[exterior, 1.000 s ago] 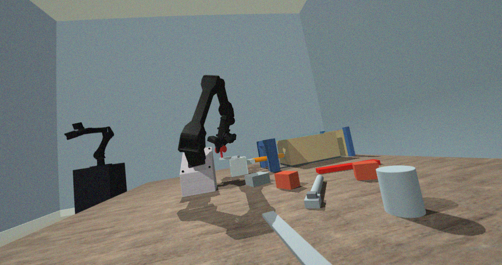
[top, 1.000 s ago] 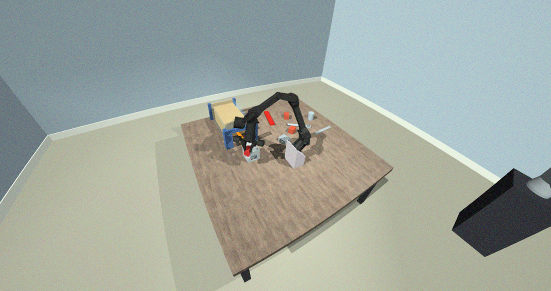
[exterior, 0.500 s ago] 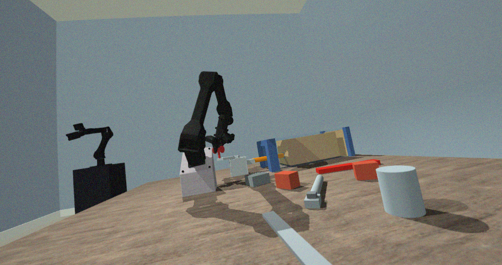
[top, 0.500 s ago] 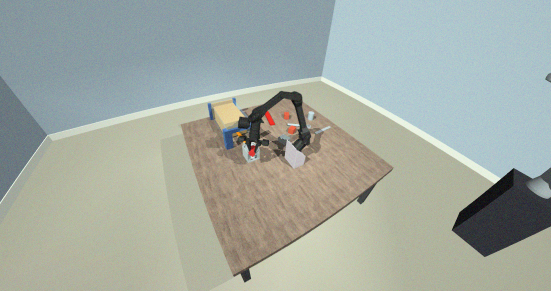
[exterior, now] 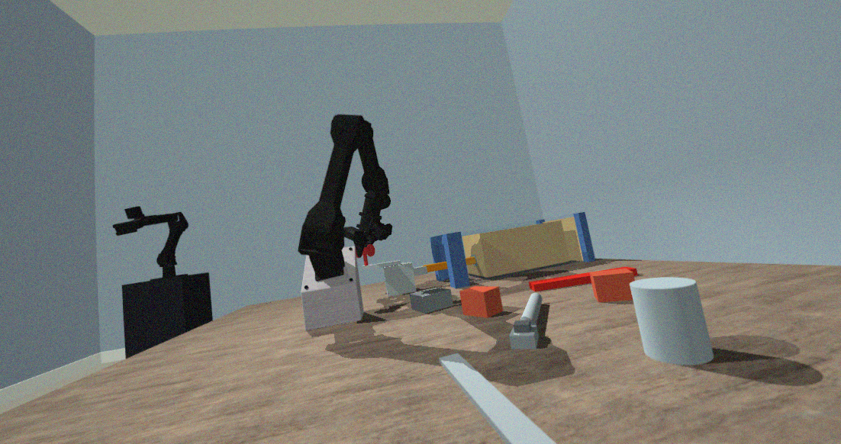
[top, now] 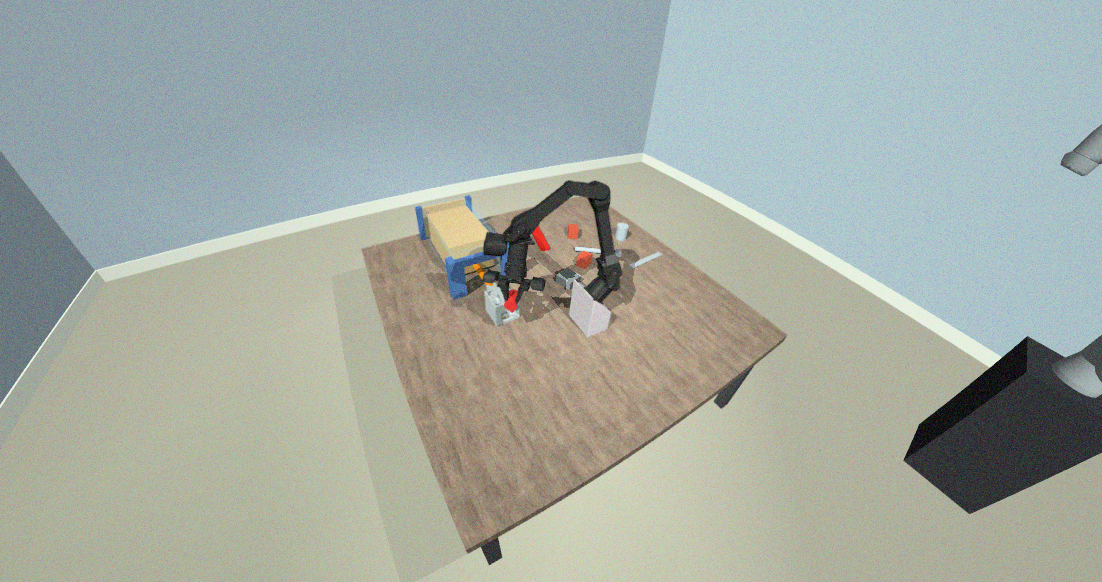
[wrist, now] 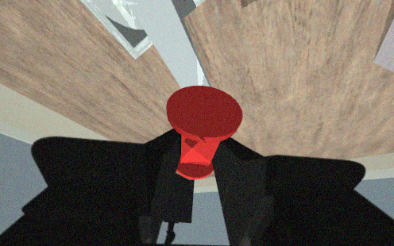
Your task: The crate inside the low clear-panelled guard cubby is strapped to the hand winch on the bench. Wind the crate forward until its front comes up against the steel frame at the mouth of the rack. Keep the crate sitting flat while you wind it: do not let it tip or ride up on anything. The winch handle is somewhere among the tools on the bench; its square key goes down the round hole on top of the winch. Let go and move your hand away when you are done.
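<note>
My gripper (top: 514,293) (exterior: 364,247) (wrist: 197,131) is shut on the red knob (exterior: 368,251) (wrist: 204,111) of the winch handle. The handle's pale arm (wrist: 173,48) runs from the knob to the top of the grey winch (top: 493,306) (exterior: 400,279). The key in the hole is hidden. The tan crate (top: 458,230) (exterior: 517,250) looks flat inside the cubby, behind the blue frame (top: 456,279) (exterior: 456,259). An orange strap (top: 479,272) (exterior: 436,266) runs from the winch side through the frame; a short stretch shows between frame and crate in the exterior view.
A pale angled block (top: 589,320) (exterior: 332,307) stands by the arm's base. A grey block (top: 568,278) (exterior: 430,299), two orange-red blocks (exterior: 481,301) (exterior: 611,285), a red bar (top: 541,239), a grey tool (exterior: 530,315), a flat bar (exterior: 494,400) and a white cylinder (exterior: 673,323) lie farther off.
</note>
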